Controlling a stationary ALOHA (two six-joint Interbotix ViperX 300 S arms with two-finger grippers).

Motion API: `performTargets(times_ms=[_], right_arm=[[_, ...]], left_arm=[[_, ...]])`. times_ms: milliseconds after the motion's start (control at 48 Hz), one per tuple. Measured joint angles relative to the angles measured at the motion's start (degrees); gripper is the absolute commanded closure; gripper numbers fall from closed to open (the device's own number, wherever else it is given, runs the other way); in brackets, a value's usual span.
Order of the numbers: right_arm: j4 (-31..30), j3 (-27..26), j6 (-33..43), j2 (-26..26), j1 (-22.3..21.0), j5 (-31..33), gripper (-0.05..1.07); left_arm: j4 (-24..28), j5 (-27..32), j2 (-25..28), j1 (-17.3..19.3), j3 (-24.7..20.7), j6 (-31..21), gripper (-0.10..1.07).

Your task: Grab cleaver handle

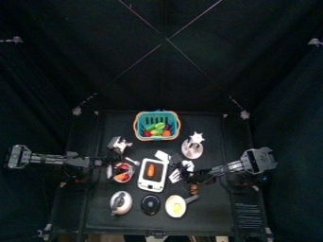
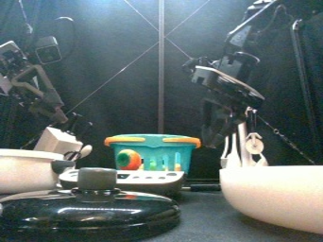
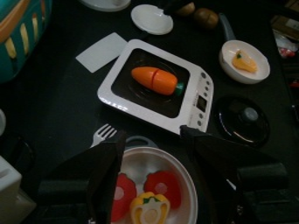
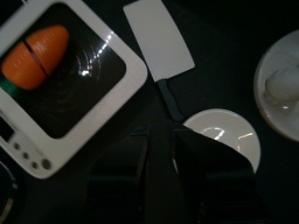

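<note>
Right tool [image 4: 163,150], parted jaws short of the cleaver [image 4: 162,54] handle, ungripped; left tool [image 3: 155,166] spread above a pot [image 3: 176,175].

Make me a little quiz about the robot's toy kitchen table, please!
1. True or false: the carrot lies inside the teal basket.
2. Which gripper hangs near the cleaver's dark handle? A) left B) right
3. Fill in: the cleaver's blade is coloured ____.

Key
1. False: it lies on the white stove.
2. B: the right gripper, its jaws open.
3. White.
</note>
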Motion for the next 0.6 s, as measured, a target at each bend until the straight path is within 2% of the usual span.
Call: performTargets(times_ms=[188, 354, 604], right_arm=[[-1.8, 4.3, -7.1, -0.1, -2.3, -7.8, 0.37], [-4.2, 7.0, -7.8, -1.3, -6.5, -13.7, 0.37], [-8.1, 9.7, -7.8, -3.6, -11.9, -24.3, 0.23]], left_arm=[[0.0, -1.8, 0.0, 2.3, 0.0, 0.1, 0.08], [0.0, -2.3, 0.0, 4.0, 0.0, 0.0, 0.08], [0.0, -2.4, 0.0, 6.8, 0.0, 0.0, 0.08]])
